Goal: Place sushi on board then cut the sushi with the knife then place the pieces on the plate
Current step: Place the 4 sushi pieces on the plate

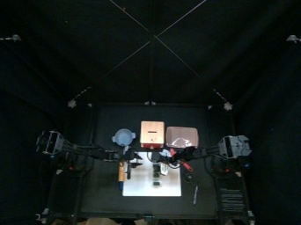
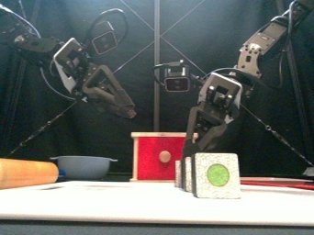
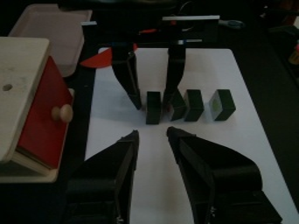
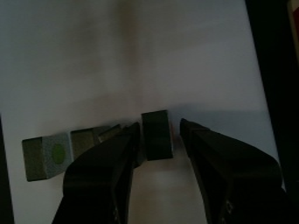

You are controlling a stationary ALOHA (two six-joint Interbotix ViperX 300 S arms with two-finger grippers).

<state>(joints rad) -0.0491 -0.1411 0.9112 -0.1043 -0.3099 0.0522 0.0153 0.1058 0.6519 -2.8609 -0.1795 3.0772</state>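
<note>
**Top view.** White cutting board [image 1: 159, 186] lies mid-desk [image 1: 100, 189], toward the front edge. Pink tray [image 1: 182, 136] sits near the desk's back edge, just right of the wooden box [image 1: 152, 133]. Blue-grey bowl [image 1: 123, 137] is left of the box. No piece visible on the tray.

**Front view.** Sushi pieces [image 2: 215, 176] stand upright on the board; the nearest face is pale with a green round. Right pincer [image 2: 196, 151] is down at the row. Left pincer [image 2: 127, 110] hangs above the board's left part, holding nothing.

**Left wrist view.** Left pincer is released, with a clear gap and nothing in it. Four dark green blocks stand in a row across the board with small gaps between them. The right pincer's jaws stand one on each side of the end piece [image 3: 153, 105], at the end of the row nearer the box.

**Right wrist view.** The end piece sits between the jaws, and a sliver of white board shows beside it. I read this pincer as released, straddling the piece and not yet clenched.

**Step (judged).** The blocks stand apart, so the cutting looks done. The step in hand is moving the first piece to the tray.

**Next move (judged).**
- Clench squarely on the end piece.
- Lift straight up, since the neighbouring block is just beside one jaw and could tip.
- Carry the piece to the tray at the back right of the desk.
</note>
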